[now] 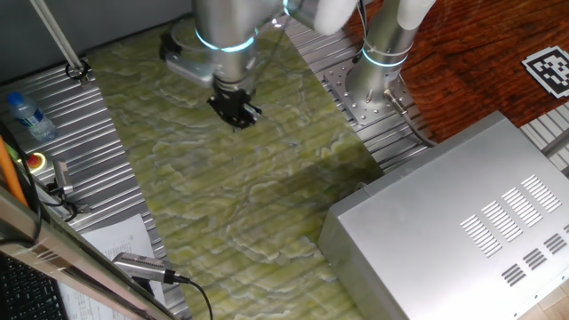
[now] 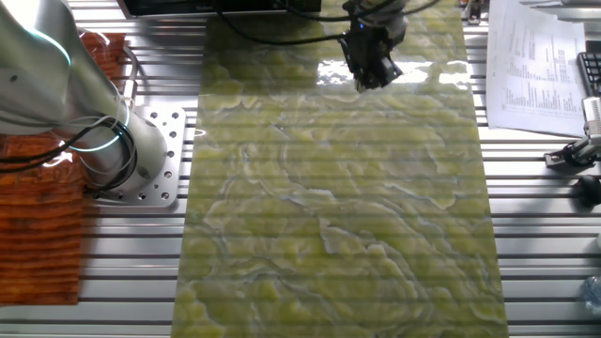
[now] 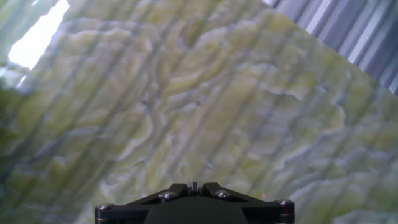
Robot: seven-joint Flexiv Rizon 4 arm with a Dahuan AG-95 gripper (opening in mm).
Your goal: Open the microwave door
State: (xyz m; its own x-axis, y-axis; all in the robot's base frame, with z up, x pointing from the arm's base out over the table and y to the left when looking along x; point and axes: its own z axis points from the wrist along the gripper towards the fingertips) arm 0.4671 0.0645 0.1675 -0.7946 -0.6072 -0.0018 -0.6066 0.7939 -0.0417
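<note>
The microwave (image 1: pixel 462 231) is a large silver-grey box with vent slots on its top, at the right front of one fixed view. It is out of the other views. I cannot make out its door from this angle. My gripper (image 1: pixel 236 111) hangs over the green marbled mat (image 1: pixel 231 196), far to the left of and behind the microwave. It also shows in the other fixed view (image 2: pixel 372 68). In the hand view its dark fingertips (image 3: pixel 194 185) sit together with only a thin slit between them, holding nothing. It points down at the mat.
The arm's base (image 1: pixel 373 89) stands on ribbed plates behind the microwave. A water bottle (image 1: pixel 25 116), a red button (image 1: pixel 36 162) and papers (image 1: pixel 116 236) lie at the left. A silver handheld device (image 1: pixel 142 265) with a cable lies at the front left.
</note>
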